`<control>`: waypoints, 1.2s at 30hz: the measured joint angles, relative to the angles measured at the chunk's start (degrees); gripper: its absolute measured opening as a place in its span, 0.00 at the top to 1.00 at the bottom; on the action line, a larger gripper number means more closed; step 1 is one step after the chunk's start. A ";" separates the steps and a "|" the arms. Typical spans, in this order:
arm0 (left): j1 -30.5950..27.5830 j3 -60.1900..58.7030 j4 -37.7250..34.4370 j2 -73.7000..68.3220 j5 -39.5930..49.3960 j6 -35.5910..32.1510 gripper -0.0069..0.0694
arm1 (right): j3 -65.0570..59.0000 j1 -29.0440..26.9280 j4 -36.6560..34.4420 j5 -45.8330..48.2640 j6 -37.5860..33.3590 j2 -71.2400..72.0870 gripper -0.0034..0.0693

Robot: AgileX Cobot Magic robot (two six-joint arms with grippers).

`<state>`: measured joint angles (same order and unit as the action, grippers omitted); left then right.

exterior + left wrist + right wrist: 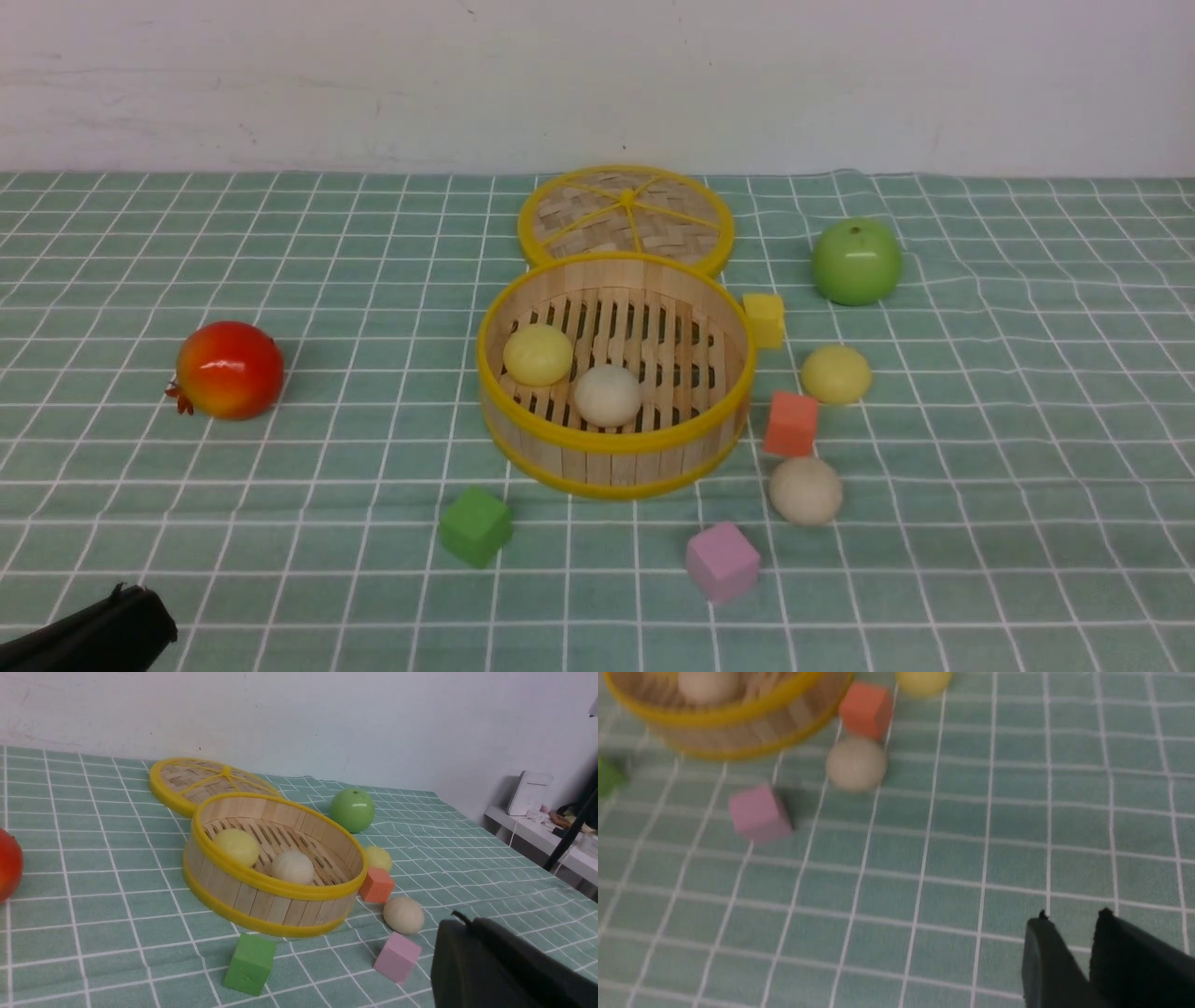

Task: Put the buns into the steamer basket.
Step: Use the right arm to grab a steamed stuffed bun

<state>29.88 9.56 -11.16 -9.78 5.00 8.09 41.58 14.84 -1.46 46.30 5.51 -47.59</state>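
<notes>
Inside the steamer basket point(611, 443) sit two buns point(538, 355); two more point(806, 490) lie around its four o'clock. Right gripper point(1073, 915) is narrow, empty. The left gripper point(131, 616) is shut, empty.

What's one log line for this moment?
in steamer basket: yellow bun, beige bun | outside: second yellow bun, second beige bun | left tool: empty, shut | right tool: empty, tips apart
</notes>
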 joint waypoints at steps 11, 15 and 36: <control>0.00 0.00 0.00 0.00 0.00 0.00 0.93 | 20.56 1.83 -6.04 5.08 -6.58 -34.43 0.74; 0.00 0.00 0.00 0.00 0.00 0.00 0.93 | 28.74 2.86 -6.49 8.73 -7.29 -44.85 0.73; 0.00 0.00 -0.04 0.00 0.00 0.00 0.92 | 39.77 7.05 -4.25 4.72 -2.58 -60.59 0.49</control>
<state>29.88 9.56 -11.20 -9.78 5.00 8.09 81.34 21.88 -5.71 51.02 2.93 -108.18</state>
